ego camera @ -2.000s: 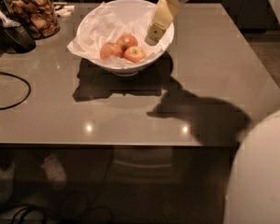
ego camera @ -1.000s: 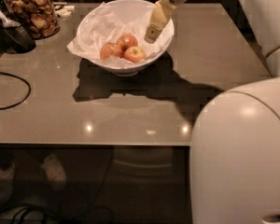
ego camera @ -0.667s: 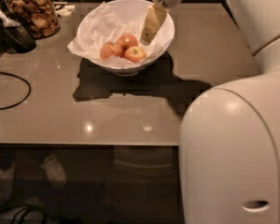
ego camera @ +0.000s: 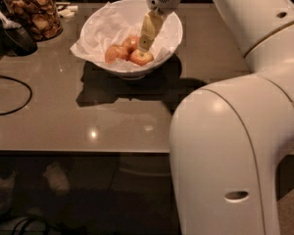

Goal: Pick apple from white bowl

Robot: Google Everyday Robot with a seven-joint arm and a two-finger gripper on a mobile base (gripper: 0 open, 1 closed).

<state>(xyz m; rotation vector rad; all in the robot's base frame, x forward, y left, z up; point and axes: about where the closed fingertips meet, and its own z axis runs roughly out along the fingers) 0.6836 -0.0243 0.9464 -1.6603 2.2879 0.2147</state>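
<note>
The white bowl [ego camera: 100, 21], lined with crumpled white paper, stands at the back middle of the grey table. Three apples lie in it. The red-orange apple [ego camera: 141, 58] with a pale patch is at the front right. Two plainer apples [ego camera: 113, 53] lie to its left and behind it. My gripper [ego camera: 145, 46] reaches down into the bowl from above, its tip right over the red-orange apple, at or very near its top. My big white arm fills the right side of the view.
A glass jar of brown snacks [ego camera: 33, 12] stands at the back left, with a dark object [ego camera: 14, 35] beside it. A black cable [ego camera: 12, 99] loops on the table's left. The table's front edge [ego camera: 88, 152] runs across the middle.
My gripper has moved left and down from the bowl's right rim into the bowl, over the apples. My arm has swung further into view. The apples have not moved.
</note>
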